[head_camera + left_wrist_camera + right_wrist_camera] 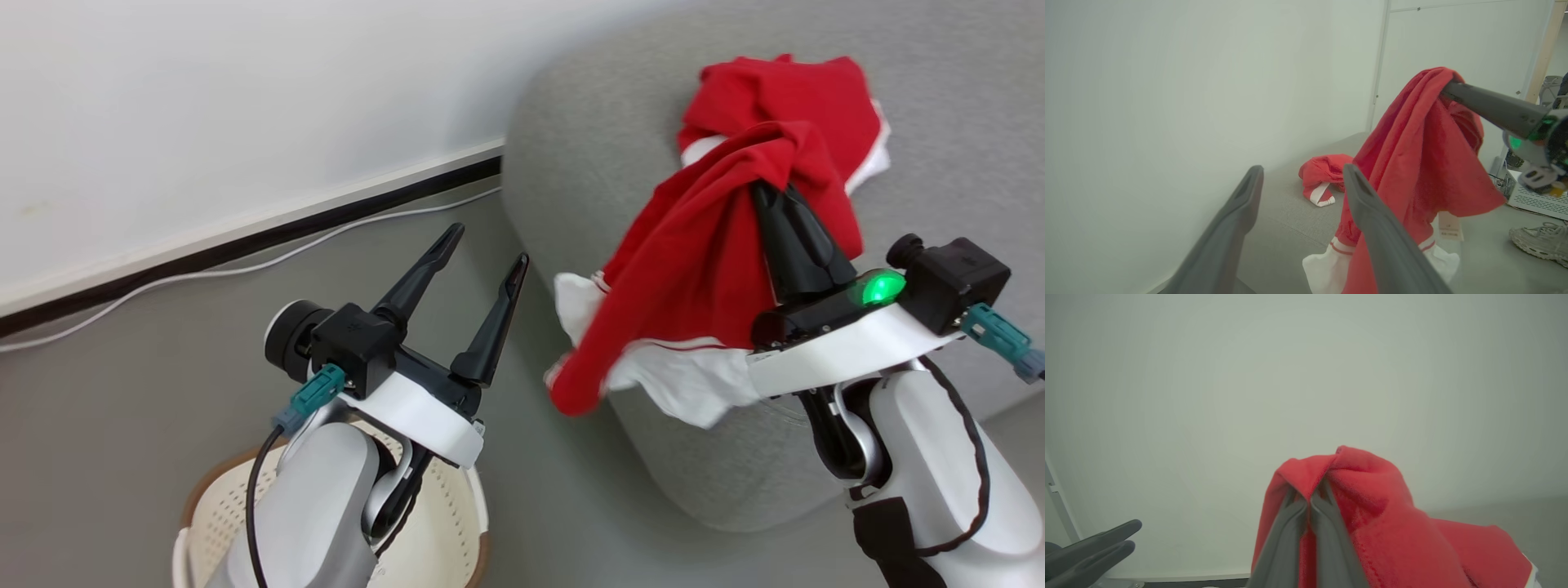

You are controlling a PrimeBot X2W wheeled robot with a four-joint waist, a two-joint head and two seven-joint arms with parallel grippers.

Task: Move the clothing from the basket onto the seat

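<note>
Tapered dark fingers of the right gripper (1308, 497) pinch a soft red garment (702, 269), which drapes above the grey woven sofa (596, 122). A second garment (784, 90) lies crumpled there. Left gripper (487, 247) gapes wide by the perforated basket (445, 531).

Wears rounded pale grey forearm shells (318, 498) capped by white wrist plates (424, 416). Ends each arm in two long, tapered black fingers: left gripper (486, 247), right gripper (771, 214). Carries a boxy black camera (355, 339) at each wrist, with teal connectors (314, 392) and thin black cables (255, 490). Shows a green light (880, 287) glowing beside the right wrist.
</note>
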